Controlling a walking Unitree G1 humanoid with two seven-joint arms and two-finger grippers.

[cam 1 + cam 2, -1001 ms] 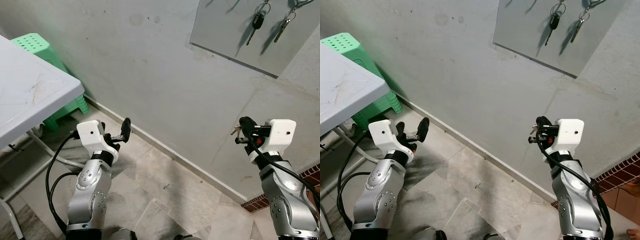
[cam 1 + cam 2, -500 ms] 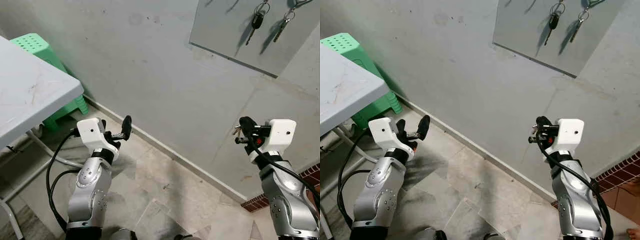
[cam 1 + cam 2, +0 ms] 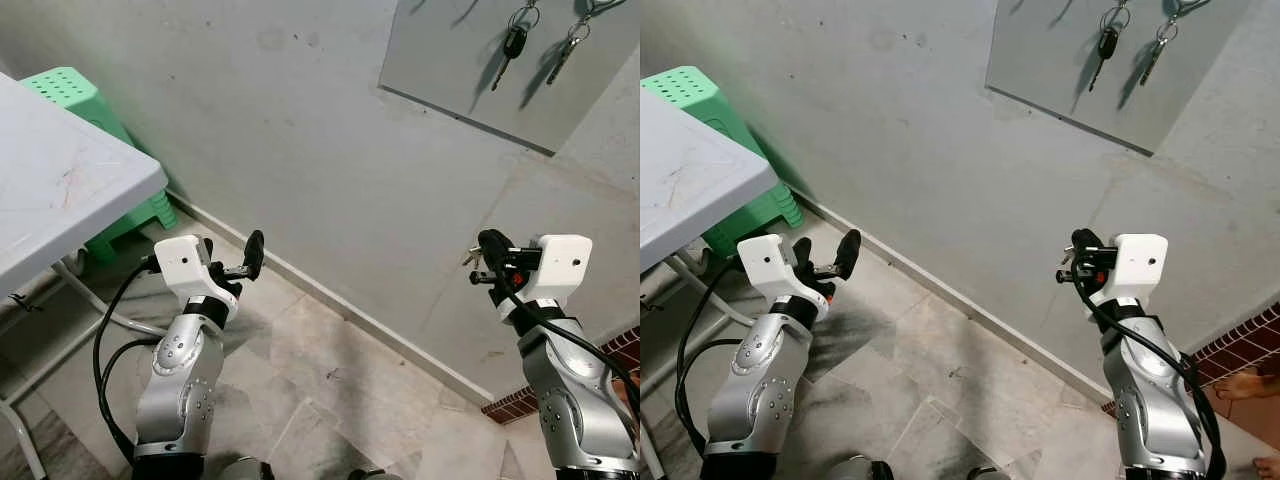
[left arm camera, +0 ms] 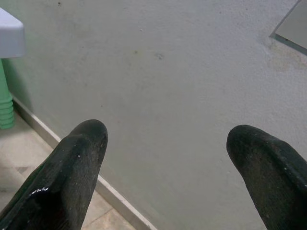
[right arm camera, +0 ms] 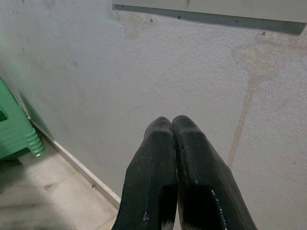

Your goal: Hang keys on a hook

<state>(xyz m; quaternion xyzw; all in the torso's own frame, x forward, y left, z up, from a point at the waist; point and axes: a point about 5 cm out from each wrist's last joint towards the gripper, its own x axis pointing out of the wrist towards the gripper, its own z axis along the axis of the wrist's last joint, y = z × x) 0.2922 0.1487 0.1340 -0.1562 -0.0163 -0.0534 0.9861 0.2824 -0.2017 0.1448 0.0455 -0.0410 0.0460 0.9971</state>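
Note:
A grey board (image 3: 500,75) is fixed high on the wall at the right. A black car key (image 3: 514,42) and a silver key bunch (image 3: 566,48) hang from it. My right gripper (image 3: 488,246) is raised well below the board and close to the wall. It is shut, and a small silver bit of keys (image 3: 470,260) sticks out beside its black fingers (image 5: 158,143). My left gripper (image 3: 250,258) is held out low on the left, open and empty, its fingertips (image 4: 86,139) wide apart and pointing at the wall.
A white table (image 3: 60,190) fills the left side, with a green plastic stool (image 3: 85,100) behind it against the wall. A skirting line (image 3: 350,310) runs along the wall's foot. Brickwork (image 3: 520,405) shows at the lower right, and a person's foot (image 3: 1245,385) is near it.
The picture has shifted very slightly. Both arms hold nearly the same pose, with the right gripper a touch higher.

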